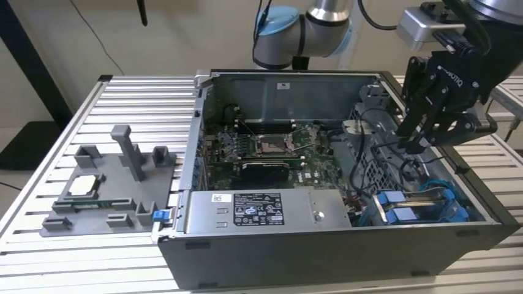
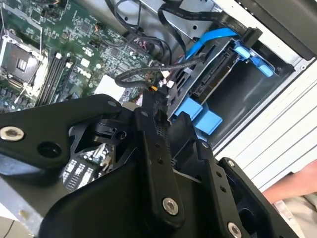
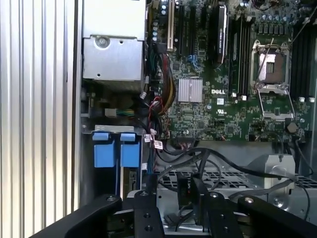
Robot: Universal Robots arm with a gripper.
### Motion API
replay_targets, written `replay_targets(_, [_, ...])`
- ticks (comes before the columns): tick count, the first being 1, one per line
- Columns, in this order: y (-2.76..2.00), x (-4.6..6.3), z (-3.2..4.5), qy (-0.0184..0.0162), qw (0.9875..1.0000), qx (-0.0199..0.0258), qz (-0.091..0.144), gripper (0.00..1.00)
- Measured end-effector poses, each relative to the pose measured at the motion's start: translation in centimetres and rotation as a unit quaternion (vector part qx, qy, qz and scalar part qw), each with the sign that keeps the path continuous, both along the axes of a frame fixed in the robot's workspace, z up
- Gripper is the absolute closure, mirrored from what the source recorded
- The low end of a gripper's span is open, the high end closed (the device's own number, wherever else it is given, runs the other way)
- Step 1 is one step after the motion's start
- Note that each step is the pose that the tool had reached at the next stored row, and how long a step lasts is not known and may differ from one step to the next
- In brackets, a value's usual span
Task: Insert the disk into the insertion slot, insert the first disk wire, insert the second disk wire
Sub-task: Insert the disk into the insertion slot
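Jaws hang above the exterior view's right part of the open computer case (image 1: 270, 245), which stands on the slatted counter (image 1: 122, 92). They look set slightly apart, with dark wiring in the gap, and whether they pinch any of it cannot be told. The blue-framed disk (image 1: 400, 214) sits in the insertion slot (image 2: 246, 93) beside the power supply (image 1: 261, 211), lower than the jaws and nearer the case's front wall. In the second wrist view a black braided wire (image 2: 158, 67) runs between the jaw tips and the disk.

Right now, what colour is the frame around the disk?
Blue; the disk's frame shows best in the first wrist view.
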State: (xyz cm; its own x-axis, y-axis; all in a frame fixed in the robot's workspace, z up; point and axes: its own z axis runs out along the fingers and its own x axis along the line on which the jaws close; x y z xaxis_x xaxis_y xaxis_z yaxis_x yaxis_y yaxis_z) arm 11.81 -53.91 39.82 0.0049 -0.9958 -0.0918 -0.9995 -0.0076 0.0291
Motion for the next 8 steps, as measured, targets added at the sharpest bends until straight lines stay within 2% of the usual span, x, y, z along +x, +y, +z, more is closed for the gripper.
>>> replay_targets(2, [0.05,0.0,-0.02,-0.0049,1.0,0.0041,0.0,0.0])
replay_targets(4, [0.08,0.0,-0.06,-0.0127,0.9999,0.0073,0.0,0.0])
replay_targets(5, [0.09,0.0,-0.09,-0.0152,0.9999,0.0082,0.0,0.0])
replay_targets(8, [0.09,-0.52,-0.17,-0.0166,0.9998,0.0092,0.0,0.0])
